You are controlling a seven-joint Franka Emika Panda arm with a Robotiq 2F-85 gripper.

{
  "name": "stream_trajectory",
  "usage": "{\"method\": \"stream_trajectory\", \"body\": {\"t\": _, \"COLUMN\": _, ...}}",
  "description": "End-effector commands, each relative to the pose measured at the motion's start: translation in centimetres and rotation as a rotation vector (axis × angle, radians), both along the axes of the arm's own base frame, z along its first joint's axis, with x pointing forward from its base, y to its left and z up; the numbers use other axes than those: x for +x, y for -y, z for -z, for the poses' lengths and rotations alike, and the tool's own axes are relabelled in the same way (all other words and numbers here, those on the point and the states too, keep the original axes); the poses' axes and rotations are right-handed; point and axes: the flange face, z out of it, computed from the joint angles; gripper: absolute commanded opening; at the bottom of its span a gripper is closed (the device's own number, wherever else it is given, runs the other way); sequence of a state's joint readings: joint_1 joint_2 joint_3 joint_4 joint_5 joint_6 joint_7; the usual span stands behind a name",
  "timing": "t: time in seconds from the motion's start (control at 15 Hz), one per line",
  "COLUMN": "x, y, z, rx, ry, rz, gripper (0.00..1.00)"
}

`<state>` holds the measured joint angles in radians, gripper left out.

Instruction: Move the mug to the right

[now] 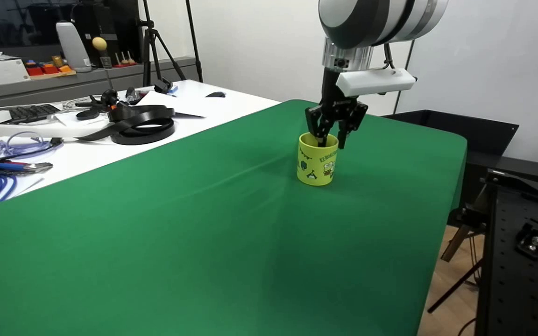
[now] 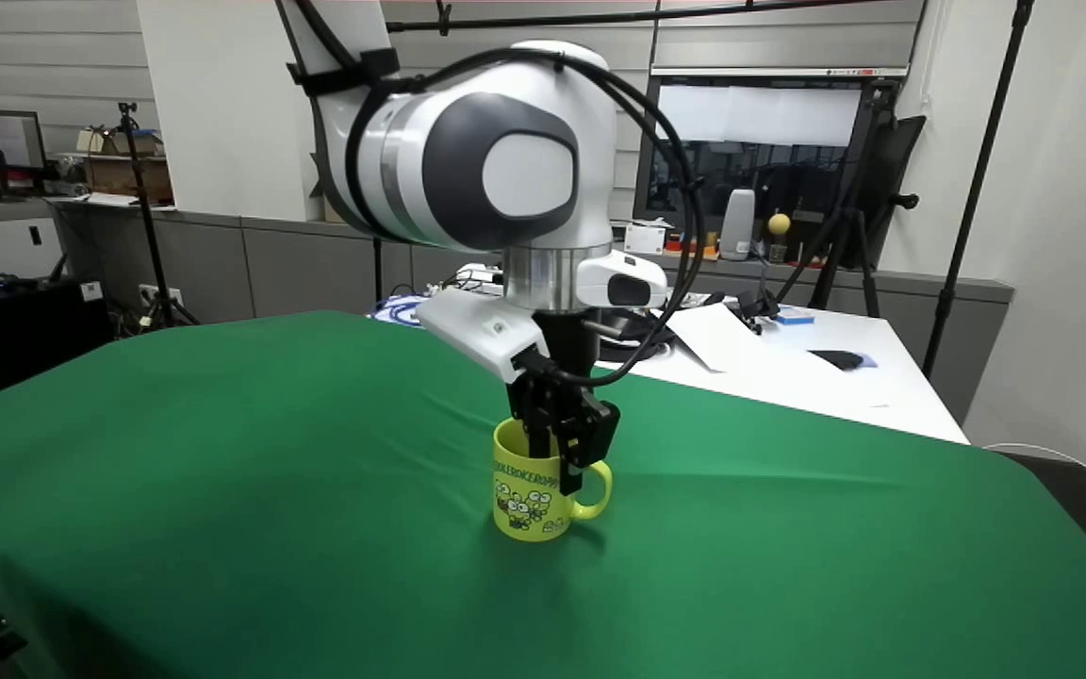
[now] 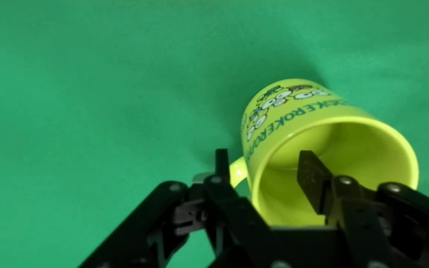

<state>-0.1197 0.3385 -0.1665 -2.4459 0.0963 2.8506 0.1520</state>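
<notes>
One outer finger (image 3: pixel 222 162): leftmost in your wrist view, outside the mug (image 1: pixel 315 163) and just beside the handle (image 3: pixel 238 170); you can't tell whether the two touch.
Handle: a stiff-looking loop that could get in the outer finger's way, so check for clearance before you squeeze.
Claw (image 3: pixel 266 167): fingers apart, astride one wall, clamped on nothing.
Wall (image 3: pixel 289 130): your likely hold, a little off the handle. It looks hard and glossy, so expect no give and perhaps some slip; squeeze steadily, as it might chip if it's ceramic.
Inner finger (image 3: pixel 313 178): over the rim (image 3: pixel 348 120) and inside the mug, with a gap to the wall as the wrist view shows it.
Mug: upright on the green counter (image 1: pixel 222 242), away from the edges. It ought to be light, with nothing seen in it but your finger; held by one side it may tilt, so carry it low and level.
Behind finger, wall and claw: in that order, the rest of the handle in the wrist view; how deep the inner finger reaches, in both exterior views; the rim's lowest stretch, at the bottom of the wrist view.
Arm (image 1: pixel 381 21): cut off at the top in both exterior views, though the second shows more than its end.
</notes>
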Motion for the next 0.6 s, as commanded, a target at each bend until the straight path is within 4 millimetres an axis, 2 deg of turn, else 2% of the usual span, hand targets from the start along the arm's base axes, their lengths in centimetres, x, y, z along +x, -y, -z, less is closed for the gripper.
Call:
{"method": "stream_trajectory", "body": {"t": 0.0, "x": 0.1, "y": -0.1, "z": -1.2, "rx": -0.003, "ry": 0.024, "rz": -0.001, "gripper": 0.82}}
{"method": "stream_trajectory", "body": {"t": 0.13, "x": 0.3, "y": -0.4, "z": -2.1, "rx": 0.003, "ry": 0.016, "rz": -0.002, "gripper": 0.96}}
{"method": "stream_trajectory", "body": {"t": 0.2, "x": 0.4, "y": -0.5, "z": -2.6, "rx": -0.002, "ry": 0.004, "rz": -0.002, "gripper": 0.99}}
{"method": "stream_trajectory", "body": {"t": 0.53, "x": 0.4, "y": -1.6, "z": -6.0, "rx": -0.02, "ry": -0.046, "rz": -0.081, "gripper": 1.0}}
